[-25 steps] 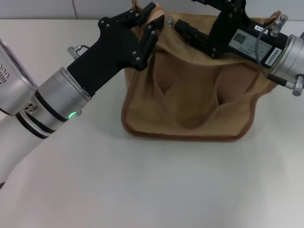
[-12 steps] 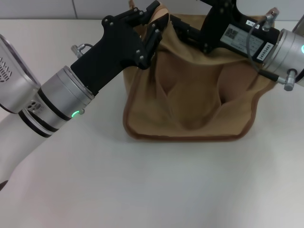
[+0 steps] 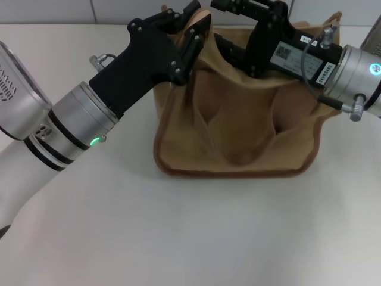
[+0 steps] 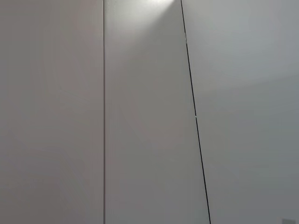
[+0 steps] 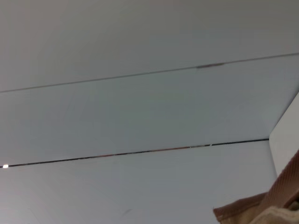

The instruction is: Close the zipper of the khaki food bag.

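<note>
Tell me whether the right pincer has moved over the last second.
Yes. The right pincer has slid toward the robot's left along the top of the khaki food bag, closer to the left pincer.

A plain white table (image 3: 196, 232) spread wide on the near side of both grippers. Beyond them stood a pale panelled wall (image 4: 140, 116), crossed by thin dark seams (image 5: 140, 152).

We see the khaki food bag (image 3: 238, 131) standing on the counter (image 3: 178, 232), a tan canvas tote with darker brown piping along its lower edge. Its front panel sags inward in deep folds and creases. In the right wrist view only a brown-edged corner of it shows. The zipper along the top is hidden from us, so we cannot tell its state.
</note>
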You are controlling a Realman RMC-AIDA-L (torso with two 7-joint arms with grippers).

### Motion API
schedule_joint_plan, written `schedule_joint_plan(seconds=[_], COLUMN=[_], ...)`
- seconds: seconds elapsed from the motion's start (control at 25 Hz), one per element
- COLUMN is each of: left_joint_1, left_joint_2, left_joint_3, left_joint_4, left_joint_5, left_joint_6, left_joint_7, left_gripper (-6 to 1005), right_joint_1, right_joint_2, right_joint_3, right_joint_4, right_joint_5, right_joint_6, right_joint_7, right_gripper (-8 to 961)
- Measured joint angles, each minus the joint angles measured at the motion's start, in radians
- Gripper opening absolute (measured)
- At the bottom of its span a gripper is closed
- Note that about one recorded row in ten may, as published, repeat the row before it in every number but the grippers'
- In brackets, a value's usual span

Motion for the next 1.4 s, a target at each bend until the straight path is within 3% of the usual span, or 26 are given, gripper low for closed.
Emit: schedule_joint_plan(seconds=[0.36,1.4], left_joint_1=[-0.01,-0.038], left_joint_2=[0.0,0.002], left_joint_3=[-0.011,-0.038], left_joint_4=[0.001,0.006], left_joint_5=[-0.001,0.006], left_joint_6=[-0.011,-0.035], left_joint_7=[0.0,-0.035], left_gripper=[186,188], right_joint_1=[0.029,-0.013], right_joint_2=[0.0,-0.004], right_joint_3=[0.007,0.009], right_joint_4=[-0.006,0.013], right_joint_5=[0.006,0.007], right_joint_6=[-0.016,0.0], right_joint_7=[-0.006,-0.043], right_gripper=[662,651])
